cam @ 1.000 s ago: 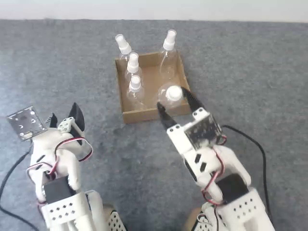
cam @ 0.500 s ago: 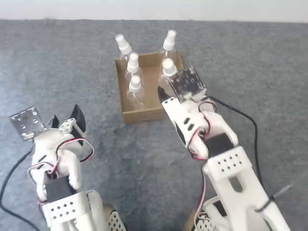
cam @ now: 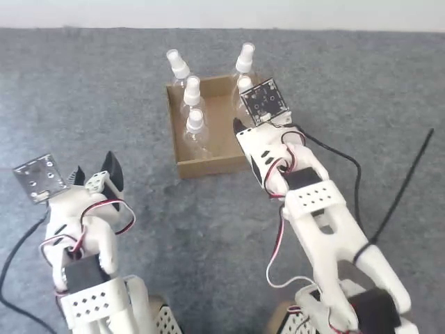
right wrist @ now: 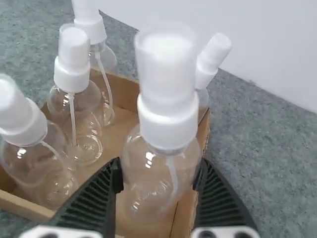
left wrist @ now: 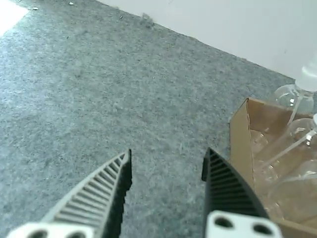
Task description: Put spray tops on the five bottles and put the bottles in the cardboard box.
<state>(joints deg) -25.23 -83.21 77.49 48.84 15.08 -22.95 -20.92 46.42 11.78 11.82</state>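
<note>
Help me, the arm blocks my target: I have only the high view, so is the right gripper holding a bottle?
Observer: Yes. In the right wrist view the right gripper is shut on a bottle, gripping its clear body.
Operator: Does it touch its neighbour?
Observer: I cannot tell, in the view it overlaps the nearest bottle.
Operator: Is it in the box?
Observer: Its lower part is inside the cardboard box, at a corner. Whether it rests on the floor, I cannot tell.

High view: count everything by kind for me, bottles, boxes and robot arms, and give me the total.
Spray bottles: 5
Cardboard box: 1
Robot arms: 2
Total: 8
</note>
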